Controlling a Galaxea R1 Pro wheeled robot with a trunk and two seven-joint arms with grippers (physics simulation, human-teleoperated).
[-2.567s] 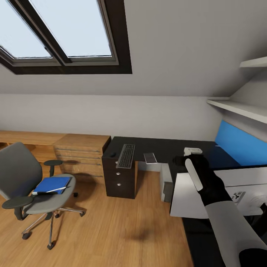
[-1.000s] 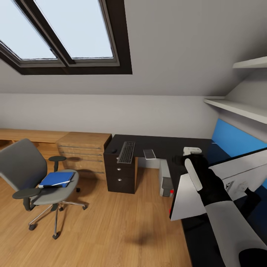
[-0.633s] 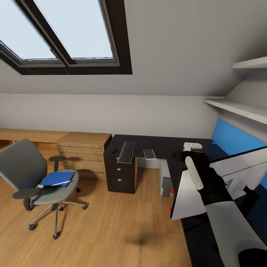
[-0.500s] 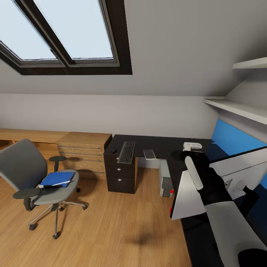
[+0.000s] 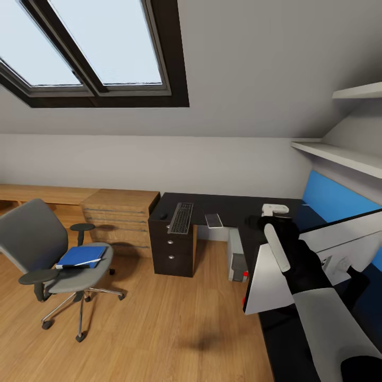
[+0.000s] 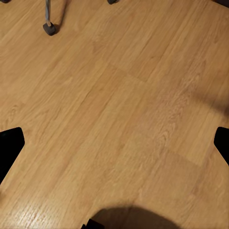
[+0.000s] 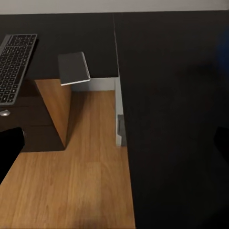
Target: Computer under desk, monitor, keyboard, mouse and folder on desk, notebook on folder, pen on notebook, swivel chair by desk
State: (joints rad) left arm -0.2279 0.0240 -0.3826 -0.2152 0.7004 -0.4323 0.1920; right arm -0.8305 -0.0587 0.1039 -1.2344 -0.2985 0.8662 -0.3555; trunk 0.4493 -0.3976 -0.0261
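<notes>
The grey swivel chair (image 5: pixel 37 249) stands on the floor at the left, apart from the desk, with the blue folder (image 5: pixel 80 256) on its seat. On the black desk (image 5: pixel 233 209) lie the keyboard (image 5: pixel 181 217) (image 7: pixel 13 67), a small dark mouse (image 5: pixel 162 216) and a grey notebook (image 5: pixel 214 219) (image 7: pixel 74 68). The computer (image 5: pixel 237 260) stands under the desk. At the right the monitor (image 5: pixel 273 281) tilts with its white back toward me. My right gripper (image 5: pixel 276 211) (image 7: pixel 114 143) hangs open over the desk past its top edge. My left gripper (image 6: pixel 114 143) is open above bare floor. I cannot make out the pen.
An oak drawer unit (image 5: pixel 119 220) adjoins the desk's left end, with a dark drawer pedestal (image 5: pixel 171 254) under the keyboard. Wall shelves (image 5: pixel 339 154) and a blue panel (image 5: pixel 334 204) line the right wall. A chair castor (image 6: pixel 49 28) lies near my left gripper. Wood floor spreads between chair and desk.
The camera has shifted since the oldest frame. The monitor has tipped from level to slanted, with my right arm still over it. Nothing has moved in the last half second.
</notes>
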